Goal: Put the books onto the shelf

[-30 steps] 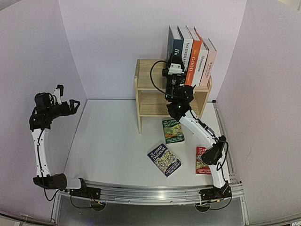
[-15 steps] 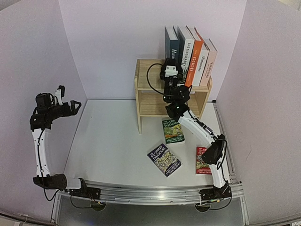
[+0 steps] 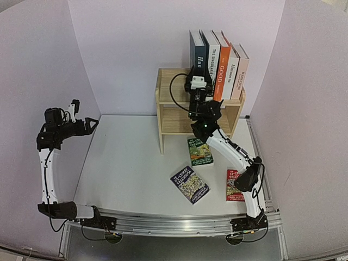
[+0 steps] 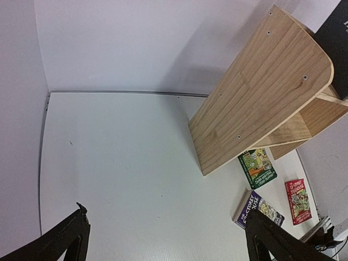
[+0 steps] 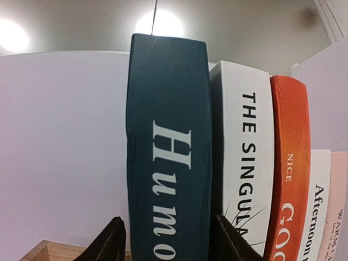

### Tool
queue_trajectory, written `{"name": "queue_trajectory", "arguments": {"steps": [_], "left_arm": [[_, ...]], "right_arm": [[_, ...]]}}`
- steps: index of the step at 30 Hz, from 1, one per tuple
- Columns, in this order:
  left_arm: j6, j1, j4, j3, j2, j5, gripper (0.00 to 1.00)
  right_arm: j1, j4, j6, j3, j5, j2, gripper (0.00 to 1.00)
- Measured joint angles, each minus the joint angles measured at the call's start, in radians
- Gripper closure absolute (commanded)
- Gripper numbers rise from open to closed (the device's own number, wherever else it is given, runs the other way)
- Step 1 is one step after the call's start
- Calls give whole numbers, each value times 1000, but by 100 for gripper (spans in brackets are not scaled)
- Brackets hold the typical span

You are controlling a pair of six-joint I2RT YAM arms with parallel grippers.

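Observation:
On top of the pale wooden shelf (image 3: 168, 92) stand several books: dark blue "Humor" (image 3: 198, 51), a white one (image 3: 212, 54), orange "GOOD" (image 3: 223, 68) and two pale ones (image 3: 237, 69). My right gripper (image 3: 197, 81) is open at the foot of "Humor" (image 5: 168, 136). One finger sits on each side of its spine with slim gaps. Three Treehouse paperbacks lie flat on the table: green (image 3: 200, 150), dark (image 3: 190, 184), red (image 3: 234, 185). My left gripper (image 3: 84, 113) hangs open and holding nothing, high at the far left.
White walls close the table in on three sides. The shelf's lower tier (image 3: 176, 117) has nothing on it. In the left wrist view the shelf's side panel (image 4: 255, 103) rises over the white tabletop (image 4: 125, 163). A metal rail (image 3: 174, 222) runs along the near edge.
"Humor" has gone from leaning to standing upright against the white book. My right jaws have widened off it. My left arm has shifted slightly right.

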Motion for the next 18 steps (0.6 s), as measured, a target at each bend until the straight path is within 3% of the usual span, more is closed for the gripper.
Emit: {"name": "queue_trajectory", "arguments": {"steps": [18], "left_arm": [[39,-38,47,-16,0,59,0]], "right_arm": [[58,77,-160,-77,-15,-53,41]]}}
